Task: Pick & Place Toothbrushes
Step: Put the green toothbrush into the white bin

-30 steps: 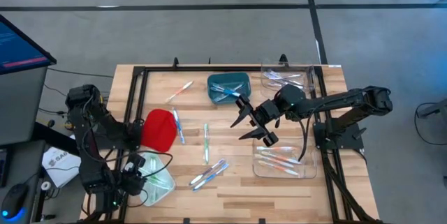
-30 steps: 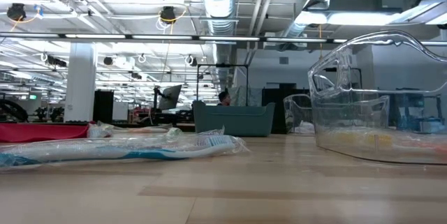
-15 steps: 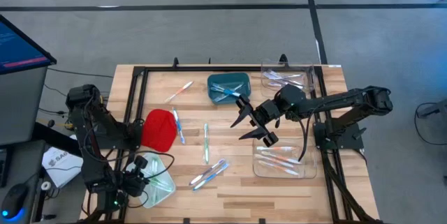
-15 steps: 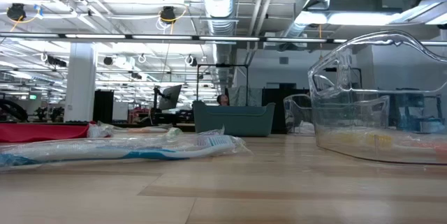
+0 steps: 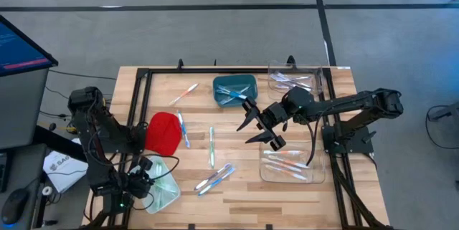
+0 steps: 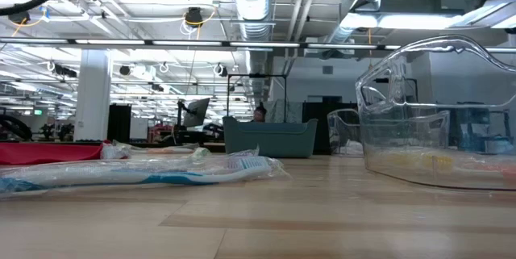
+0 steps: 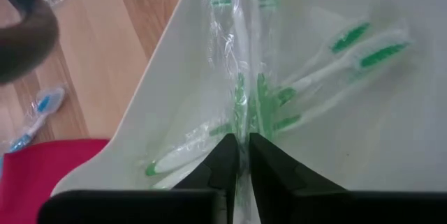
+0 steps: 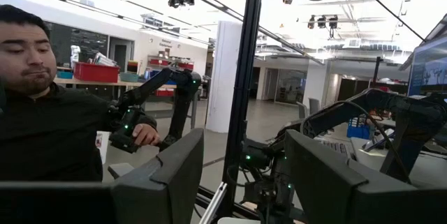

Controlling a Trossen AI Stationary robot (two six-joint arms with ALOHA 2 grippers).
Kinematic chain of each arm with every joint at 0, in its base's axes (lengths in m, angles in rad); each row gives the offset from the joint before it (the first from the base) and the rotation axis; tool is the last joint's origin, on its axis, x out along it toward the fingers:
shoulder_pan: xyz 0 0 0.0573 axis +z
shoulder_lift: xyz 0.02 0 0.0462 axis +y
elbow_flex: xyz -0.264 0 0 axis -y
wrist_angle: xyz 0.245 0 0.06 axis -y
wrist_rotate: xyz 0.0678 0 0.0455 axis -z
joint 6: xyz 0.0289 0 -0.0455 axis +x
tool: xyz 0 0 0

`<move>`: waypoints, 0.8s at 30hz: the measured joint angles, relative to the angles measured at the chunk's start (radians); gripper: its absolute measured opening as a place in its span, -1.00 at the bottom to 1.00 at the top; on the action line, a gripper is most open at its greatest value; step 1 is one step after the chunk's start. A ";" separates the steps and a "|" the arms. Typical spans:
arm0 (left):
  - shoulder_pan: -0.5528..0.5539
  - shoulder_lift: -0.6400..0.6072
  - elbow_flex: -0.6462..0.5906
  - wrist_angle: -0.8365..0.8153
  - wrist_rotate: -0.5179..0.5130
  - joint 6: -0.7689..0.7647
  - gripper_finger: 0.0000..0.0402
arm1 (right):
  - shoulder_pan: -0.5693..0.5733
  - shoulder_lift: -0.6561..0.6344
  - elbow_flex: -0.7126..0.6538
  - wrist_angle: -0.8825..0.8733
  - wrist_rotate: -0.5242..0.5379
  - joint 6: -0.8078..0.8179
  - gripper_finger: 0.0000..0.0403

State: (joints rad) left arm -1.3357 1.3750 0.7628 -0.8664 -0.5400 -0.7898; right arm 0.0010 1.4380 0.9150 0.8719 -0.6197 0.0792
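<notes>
While no brand or readable writing shows on any toothbrush or tray, the colours do the sorting: green toothbrushes (image 7: 314, 77) lie wrapped in film inside the pale green tray (image 5: 163, 189) at the table's (image 5: 237, 194) near-left corner. The left gripper (image 7: 238, 155) hangs low over that tray, pointed steeply down, its fingers (image 7: 222, 165) nearly together around the film of a wrapped green toothbrush (image 7: 241, 98); whether they still pinch it cannot be told.

Beyond the green tray sits a red cap (image 5: 163, 132), with a blue toothbrush (image 5: 183, 130) just beside it. Farther toward the table's middle lie a green toothbrush (image 5: 211, 147) and a purple and a blue one (image 5: 215, 178). The teal tray (image 5: 234, 89) at the far edge holds brushes, a pink toothbrush (image 5: 185, 93) lies left of it, and the near clear tray (image 5: 290, 164) on the right holds orange-red ones.

The right gripper (image 5: 259, 124) hovers raised between the teal tray and the near clear tray, arm stretched level, fingers spread and empty.

In the right wrist view a person (image 8: 49, 126) sits behind the table.
</notes>
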 joint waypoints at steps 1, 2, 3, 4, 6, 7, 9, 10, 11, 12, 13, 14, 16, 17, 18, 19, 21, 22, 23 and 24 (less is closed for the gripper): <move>0.000 0.000 -0.007 0.006 0.000 -0.002 -0.84 | 0.000 0.000 0.000 0.000 0.000 0.000 -0.04; 0.000 0.000 -0.011 0.007 0.001 -0.006 -0.83 | 0.000 0.000 0.000 0.000 0.000 0.000 -0.04; 0.000 0.000 -0.013 0.008 0.001 -0.011 -0.82 | 0.000 0.000 0.000 0.000 0.000 0.000 -0.04; 0.001 0.000 -0.013 0.011 0.001 -0.025 -0.80 | 0.000 0.000 0.000 0.000 0.000 0.000 -0.04; 0.002 0.000 -0.013 0.014 0.002 -0.058 -0.77 | 0.000 0.000 0.000 0.000 0.000 0.000 -0.03; 0.002 0.000 -0.013 0.017 0.005 -0.076 -0.75 | 0.000 0.000 0.000 0.000 0.000 0.000 -0.03; 0.002 0.000 -0.013 0.026 0.009 -0.124 -0.70 | 0.000 0.000 0.000 -0.001 0.000 0.000 -0.02; 0.002 0.000 -0.013 0.025 0.010 -0.148 -0.67 | 0.000 0.000 0.000 0.000 0.000 0.000 -0.02; 0.002 0.000 -0.013 0.025 0.011 -0.173 -0.64 | 0.000 0.000 0.000 0.000 0.000 0.000 -0.03; 0.002 0.000 -0.013 0.027 0.011 -0.193 -0.61 | 0.000 0.000 0.000 0.000 0.000 0.000 -0.03; 0.002 0.000 -0.013 0.027 0.012 -0.209 -0.58 | 0.000 0.000 0.000 -0.001 0.000 0.000 -0.03; 0.002 0.000 -0.013 0.028 0.012 -0.216 -0.55 | 0.000 0.000 0.000 -0.001 0.000 0.000 -0.04; 0.002 0.000 -0.013 0.031 0.012 -0.218 -0.50 | 0.000 0.000 0.000 -0.001 0.000 0.000 -0.04; 0.002 0.000 -0.013 0.031 0.012 -0.217 -0.48 | 0.000 0.000 0.000 -0.001 0.000 0.000 -0.04; 0.002 0.000 -0.013 0.033 0.012 -0.218 -0.46 | 0.000 0.000 0.000 -0.001 0.000 0.000 -0.03; 0.002 0.000 -0.013 0.037 0.012 -0.219 -0.45 | 0.000 0.000 0.000 -0.001 0.000 0.000 -0.03; 0.002 0.000 -0.013 0.040 0.012 -0.243 -0.42 | 0.000 0.000 0.000 -0.001 0.000 0.000 -0.03; 0.002 0.000 -0.013 0.040 0.012 -0.268 -0.42 | 0.000 0.000 0.000 -0.001 0.000 0.000 -0.02; 0.002 0.000 -0.013 0.041 0.011 -0.297 -0.42 | 0.000 0.000 0.000 -0.001 0.000 0.000 -0.02; 0.002 0.000 -0.013 0.040 0.009 -0.319 -0.42 | 0.000 0.000 0.000 -0.001 0.000 0.000 -0.02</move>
State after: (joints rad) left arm -1.3338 1.3750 0.7502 -0.8261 -0.5308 -1.1088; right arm 0.0010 1.4380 0.9150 0.8711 -0.6197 0.0792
